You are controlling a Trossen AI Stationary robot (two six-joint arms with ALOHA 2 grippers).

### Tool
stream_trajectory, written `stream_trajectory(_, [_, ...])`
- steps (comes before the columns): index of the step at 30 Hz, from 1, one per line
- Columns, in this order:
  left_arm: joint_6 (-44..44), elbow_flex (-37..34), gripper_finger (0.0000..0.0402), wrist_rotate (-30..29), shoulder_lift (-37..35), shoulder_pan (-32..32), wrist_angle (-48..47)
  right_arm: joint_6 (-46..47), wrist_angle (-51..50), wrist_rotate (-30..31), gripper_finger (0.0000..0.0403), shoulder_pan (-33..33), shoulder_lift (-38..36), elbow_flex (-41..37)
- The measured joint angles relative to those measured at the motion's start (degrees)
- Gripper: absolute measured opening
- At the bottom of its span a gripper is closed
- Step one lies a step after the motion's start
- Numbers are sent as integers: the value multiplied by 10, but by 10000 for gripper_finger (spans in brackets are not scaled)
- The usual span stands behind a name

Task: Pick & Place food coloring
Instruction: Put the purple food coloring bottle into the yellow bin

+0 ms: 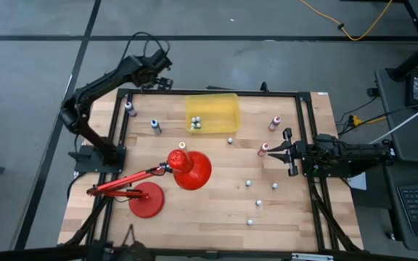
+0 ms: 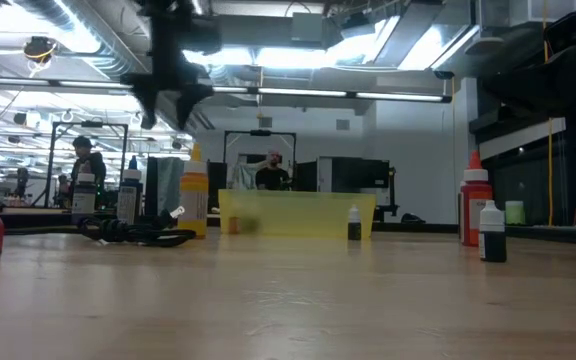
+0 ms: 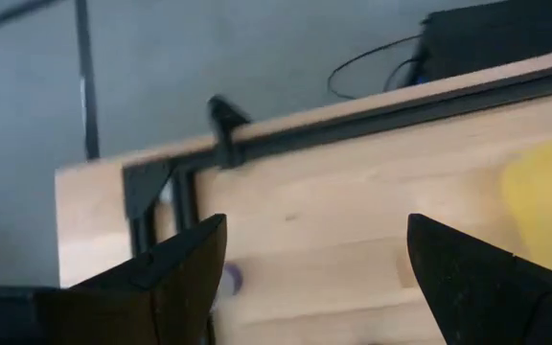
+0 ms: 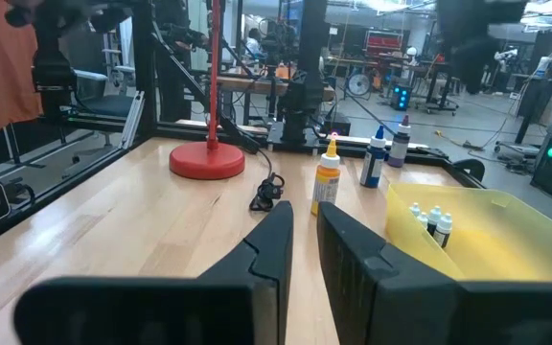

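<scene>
Small food coloring bottles stand scattered on the wooden table: two blue ones (image 1: 129, 109) (image 1: 154, 127) at the far left, a yellow one (image 1: 182, 145), a pink one (image 1: 274, 123) and a red one (image 1: 264, 148). Several more stand inside the yellow bin (image 1: 227, 109), in a cluster (image 4: 434, 222). My left gripper (image 1: 165, 74) (image 3: 314, 278) hangs open and empty in the air over the table's far left corner. My right gripper (image 1: 290, 152) (image 4: 302, 251) rests slightly open and level at the right edge, just beside the red bottle.
A red desk lamp (image 1: 173, 172) lies across the near left of the table, its round base (image 1: 146, 199) near the front. Several tiny white-capped bottles (image 1: 259, 204) dot the near right. A black frame (image 1: 216, 92) borders the table. Cables (image 4: 268, 194) lie beside the lamp.
</scene>
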Motion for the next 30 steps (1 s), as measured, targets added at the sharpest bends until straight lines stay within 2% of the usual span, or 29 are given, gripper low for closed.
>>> stream_trajectory(6, [-55, -91, 311, -33, -61, 32, 15, 0, 0, 0, 56, 0, 0, 0])
stream_trajectory(13, [-71, -176, 311, -4, -123, 75, 28, 0, 0, 0, 56, 0, 0, 0])
stream_trajectory(16, [-60, -184, 311, 0, -138, 74, 58, 0, 0, 0, 56, 0, 0, 0])
stream_trajectory(23, [-62, -185, 311, 12, -142, 74, 53, 0, 0, 0, 56, 0, 0, 0])
stream_trajectory(30, [-174, -198, 311, 57, -151, 47, 6, 0, 0, 0, 56, 0, 0, 0])
